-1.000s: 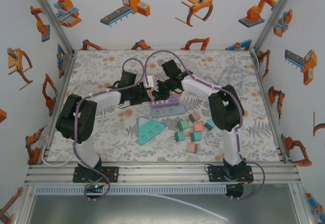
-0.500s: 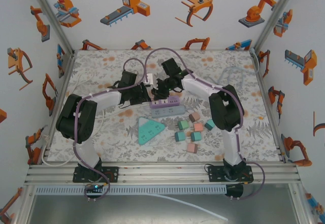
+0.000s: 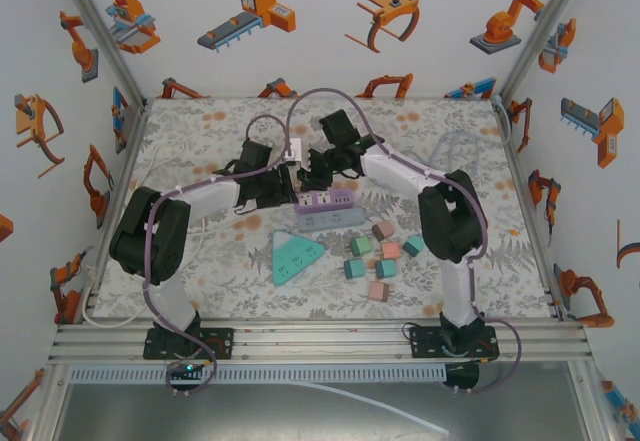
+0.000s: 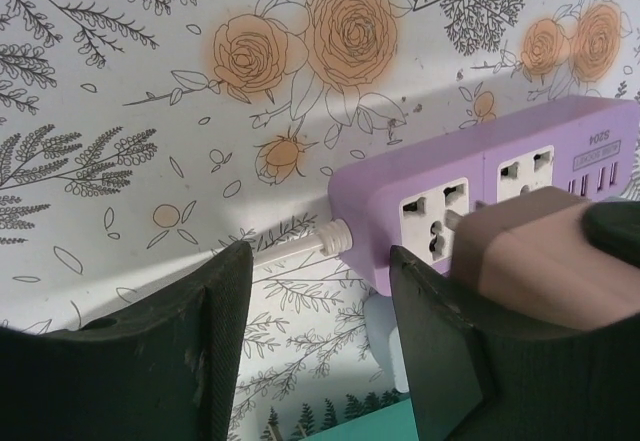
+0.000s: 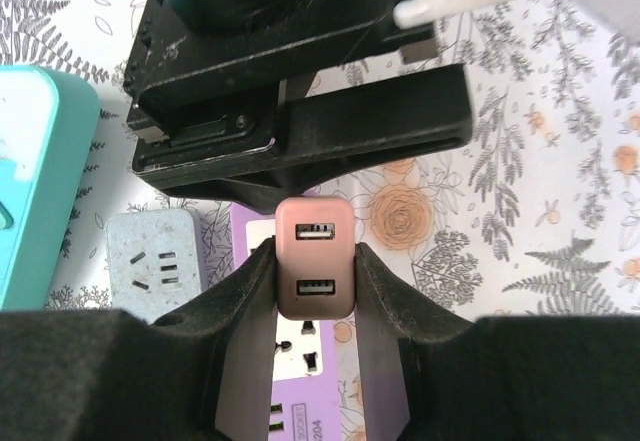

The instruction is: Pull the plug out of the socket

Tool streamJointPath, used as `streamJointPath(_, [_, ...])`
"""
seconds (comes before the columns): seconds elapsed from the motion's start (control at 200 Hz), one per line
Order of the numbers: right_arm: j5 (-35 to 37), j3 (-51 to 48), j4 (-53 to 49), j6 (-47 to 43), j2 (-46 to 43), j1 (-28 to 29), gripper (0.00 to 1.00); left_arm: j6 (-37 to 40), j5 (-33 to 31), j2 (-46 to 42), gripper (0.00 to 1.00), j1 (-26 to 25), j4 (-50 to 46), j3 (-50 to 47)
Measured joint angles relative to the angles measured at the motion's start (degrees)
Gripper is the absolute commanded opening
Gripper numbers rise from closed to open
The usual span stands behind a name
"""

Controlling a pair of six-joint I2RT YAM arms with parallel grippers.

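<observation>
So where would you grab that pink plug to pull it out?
By its two flat sides, coming from above: the plug stands up out of the strip, sides exposed. The right gripper is clamped on it that way.

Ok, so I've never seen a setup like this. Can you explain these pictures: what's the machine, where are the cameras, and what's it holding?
These are two robot arms bolted at the near edge of a flower-patterned table. The wide picture comes from a camera above and behind them, with the left arm on the left and the right arm on the right. The two close-ups come from cameras on the wrists. On the table lie a purple power strip, a teal triangular one and small coloured blocks. The right arm's jaws are closed on a pink USB plug over the purple strip. The left arm's jaws stand apart at the strip's cable end.
</observation>
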Motion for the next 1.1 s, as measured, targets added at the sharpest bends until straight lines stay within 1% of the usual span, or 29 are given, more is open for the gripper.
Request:
streamJointPath(0.165, [1.42,-3.13,2.08,2.51,-4.37,0.0,0.11,1.11,-0.04,-2.84,0.56,0.0,-1.01,0.0])
streamJointPath(0.305, [4.09,-7.72,5.84,8.11,-9.99,0.0,0.11,2.03,0.07,-8.85,0.54,0.0,-0.5,-0.48])
streamJointPath(0.496, [8.81,-14.6,12.09,19.67,-19.82,-0.11,0.11,3.93,0.48,-19.85,0.54,-1.62,2.69,-4.83])
streamJointPath(0.641, [11.32,-18.45,14.32,31.61,-27.04,-1.57,0.12,7.04,4.46,-27.23,0.58,-3.61,3.76,-8.2])
streamJointPath(0.791, [14.03,-25.05,17.14,46.73,-35.01,-6.71,0.12,10.45,9.53,-34.1,0.62,-5.35,3.69,-10.78])
streamJointPath(0.871, [14.93,-29.64,18.34,54.8,-39.26,-10.05,0.12,12.39,12.02,-37.51,0.66,-6.88,3.67,-11.74])
streamJointPath(0.936, [15.54,-33.42,19.08,62.01,-42.45,-13.42,0.14,14.16,14.03,-40.81,0.72,-8.5,3.5,-12.9])
streamJointPath(0.956, [15.8,-34.49,19.21,64.02,-43.32,-14.56,0.14,14.88,14.67,-42.12,0.75,-9.18,3.3,-13.38])
streamJointPath(1.101, [17.42,-42.14,19.65,77.48,-48.39,-22.99,0.15,19.02,17.09,-49.59,0.9,-13.99,1.81,-16.26])
